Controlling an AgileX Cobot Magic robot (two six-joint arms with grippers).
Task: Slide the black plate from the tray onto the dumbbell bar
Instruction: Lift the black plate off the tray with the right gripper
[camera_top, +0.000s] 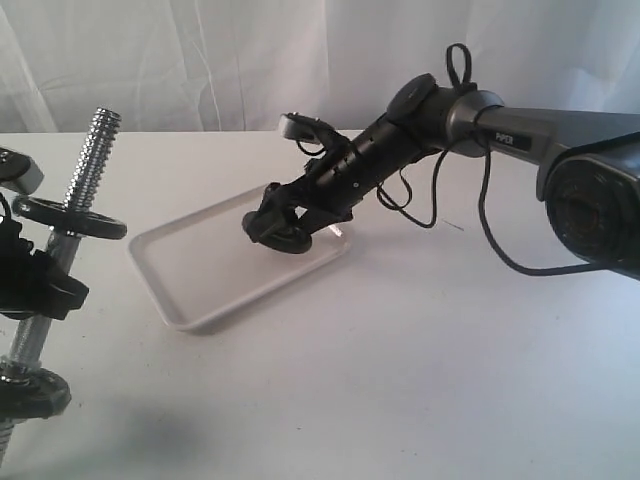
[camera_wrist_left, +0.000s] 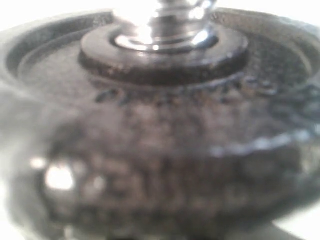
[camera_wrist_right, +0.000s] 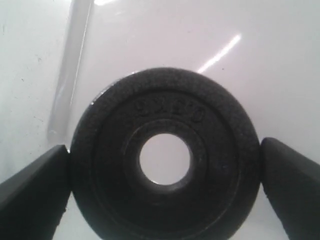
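The black plate (camera_top: 284, 234) (camera_wrist_right: 220, 150) is held in the air above the far right end of the white tray (camera_top: 200, 268). My right gripper (camera_top: 281, 228) (camera_wrist_right: 165, 167) is shut on it, one finger (camera_wrist_right: 31, 186) on each side of its rim. At the left edge, the chrome dumbbell bar (camera_top: 92, 152) (camera_wrist_left: 165, 20) stands tilted, threaded end up, with my left gripper (camera_top: 38, 285) shut around its middle. A black disc (camera_top: 70, 216) (camera_wrist_left: 165, 105) rides on the bar above that gripper, and another disc (camera_top: 30, 392) sits below it. The left wrist view is a blur of the disc; its own fingers are hidden.
The white tabletop (camera_top: 420, 370) spreads around the tray, with a white curtain (camera_top: 200, 60) behind. The right arm (camera_top: 560, 135) reaches in from the right, its cables (camera_top: 490, 220) hanging over the table.
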